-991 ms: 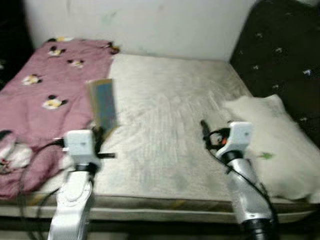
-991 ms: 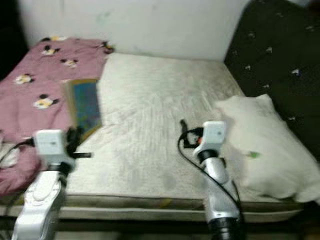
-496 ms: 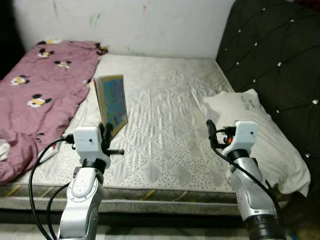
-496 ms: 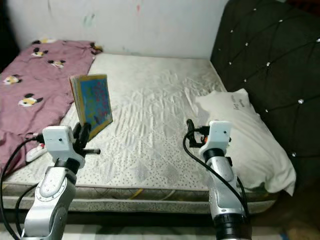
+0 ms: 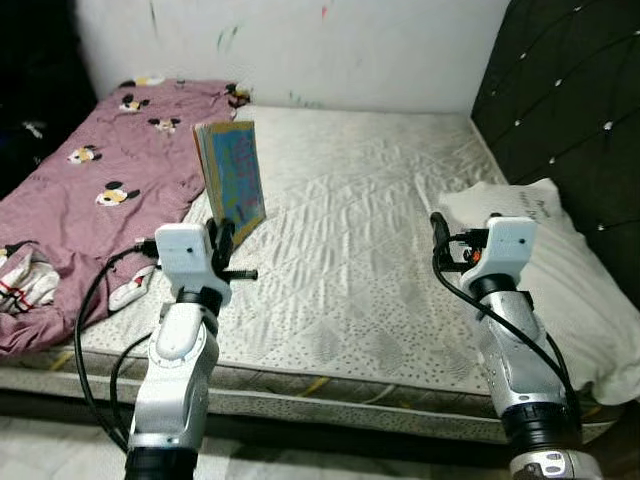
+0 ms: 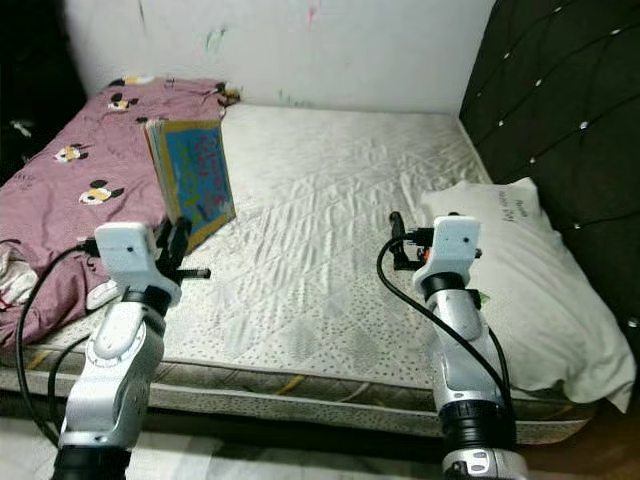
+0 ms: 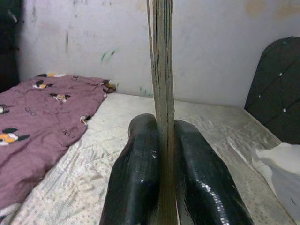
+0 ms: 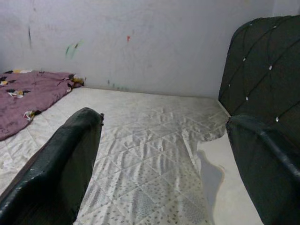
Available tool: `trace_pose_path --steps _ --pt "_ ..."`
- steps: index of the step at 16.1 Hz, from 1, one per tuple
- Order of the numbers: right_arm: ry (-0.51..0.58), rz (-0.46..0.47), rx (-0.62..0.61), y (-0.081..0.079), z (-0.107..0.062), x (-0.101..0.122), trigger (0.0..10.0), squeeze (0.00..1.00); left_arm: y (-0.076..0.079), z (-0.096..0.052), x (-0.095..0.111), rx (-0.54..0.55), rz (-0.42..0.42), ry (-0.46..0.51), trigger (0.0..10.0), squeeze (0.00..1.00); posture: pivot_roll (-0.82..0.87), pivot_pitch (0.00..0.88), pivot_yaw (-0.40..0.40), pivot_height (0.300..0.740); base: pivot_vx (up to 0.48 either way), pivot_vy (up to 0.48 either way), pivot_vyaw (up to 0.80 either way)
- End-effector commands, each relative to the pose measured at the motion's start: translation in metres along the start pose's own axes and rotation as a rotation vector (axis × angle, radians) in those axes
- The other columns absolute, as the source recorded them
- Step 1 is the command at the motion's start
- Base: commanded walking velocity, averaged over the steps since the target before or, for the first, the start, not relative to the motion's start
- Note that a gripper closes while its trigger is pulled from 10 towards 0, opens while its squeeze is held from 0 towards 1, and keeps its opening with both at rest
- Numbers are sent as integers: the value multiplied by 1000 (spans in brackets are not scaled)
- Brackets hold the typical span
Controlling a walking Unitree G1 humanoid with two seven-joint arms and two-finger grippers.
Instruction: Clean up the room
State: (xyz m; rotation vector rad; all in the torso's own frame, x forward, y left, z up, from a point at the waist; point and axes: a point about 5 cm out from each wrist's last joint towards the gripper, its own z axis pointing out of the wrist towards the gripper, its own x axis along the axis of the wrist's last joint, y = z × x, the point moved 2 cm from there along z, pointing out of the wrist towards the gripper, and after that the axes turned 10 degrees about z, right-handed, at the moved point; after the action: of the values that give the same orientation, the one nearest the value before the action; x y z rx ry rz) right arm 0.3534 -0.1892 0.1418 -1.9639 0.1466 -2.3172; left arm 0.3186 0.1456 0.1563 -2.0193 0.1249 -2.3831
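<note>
A thin book with a blue cover [image 5: 236, 183] stands upright in my left gripper [image 5: 222, 240], which is shut on its lower edge above the near left part of the mattress [image 5: 340, 250]. In the left wrist view the book's page edges [image 7: 161, 70] rise between the two black fingers [image 7: 136, 183]. My right gripper [image 6: 398, 240] is held open over the near right part of the mattress, beside a white pillow [image 6: 520, 270]. Its two fingers [image 8: 56, 168] stand wide apart with nothing between them.
A pink blanket with cartoon mice [image 5: 90, 190] covers the left of the bed and hangs over its edge. A dark tufted headboard [image 5: 570, 90] rises on the right. A white wall [image 5: 300, 50] with paint marks runs behind. A small white thing [image 5: 130, 288] lies by the blanket's edge.
The whole picture has shifted, so the camera has moved and sharpened. Both arms keep their pose; the left gripper still holds the book upright and the right one stays open.
</note>
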Motion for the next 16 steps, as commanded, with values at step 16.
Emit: trace_pose_path --steps 16 --pt "-12 14 -59 -3 -4 -20 10000 0 13 5 -13 -131 119 25 10000 0 -11 0 48 740 0 0 0"
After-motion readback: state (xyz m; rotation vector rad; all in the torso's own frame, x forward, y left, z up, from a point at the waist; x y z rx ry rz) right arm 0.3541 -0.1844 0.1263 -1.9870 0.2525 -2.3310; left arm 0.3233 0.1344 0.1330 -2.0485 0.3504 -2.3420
